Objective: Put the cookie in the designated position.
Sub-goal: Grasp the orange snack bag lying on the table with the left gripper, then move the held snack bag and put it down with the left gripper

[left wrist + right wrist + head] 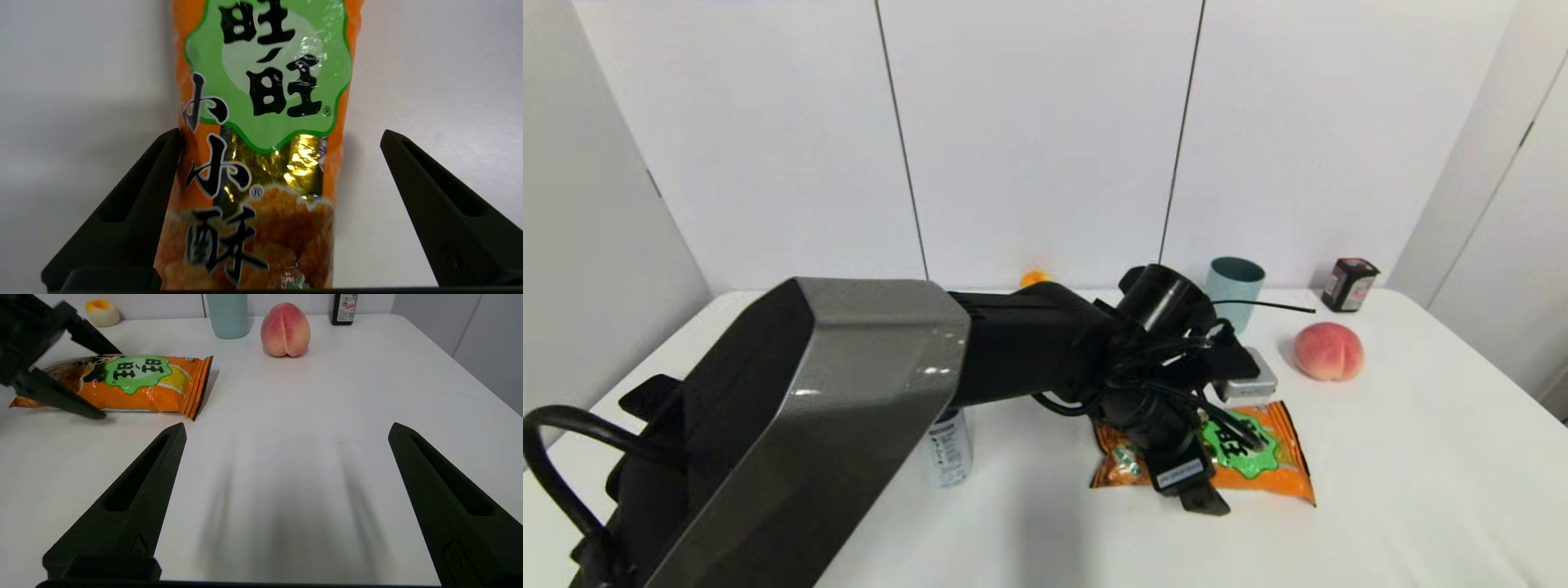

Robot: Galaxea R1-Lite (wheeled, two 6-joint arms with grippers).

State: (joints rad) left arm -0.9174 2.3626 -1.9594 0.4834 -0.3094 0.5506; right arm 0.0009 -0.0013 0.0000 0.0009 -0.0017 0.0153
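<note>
- A white table (1421,457) fills the scene, with pale wall panels behind it.
- The robot's left arm (849,392), black with a big grey cover, reaches from the 8 o'clock corner of the head view toward the middle of the table.
- The cookie (1258,457) is a flat orange foil snack bag with a green jagged badge and black characters. It lies flat on the table just right of centre, around 4 o'clock from the middle of the head view.
- The left gripper (280,139) hovers over the bag with its two black fingers spread wide, holding nothing. In its wrist view one finger (135,212) overlaps the bag's long edge, and the other stands clear over bare table; whether any finger touches the foil cannot be told.
- The right gripper (286,430) is low over bare table, fingers also spread wide and empty. The bag lies at 10 o'clock ahead of it, well apart.
- A pink peach (1329,351) sits at 1 o'clock from the bag.
- A pale blue cup (1235,287) stands behind the arm, near the back edge.
- A white bottle (951,447) stands at 9 o'clock from the bag, partly hidden by the arm.
- A small dark jar (1349,285) stands at the back, at 2 o'clock.
- A small orange and white ball (102,311) rests by the back wall.
</note>
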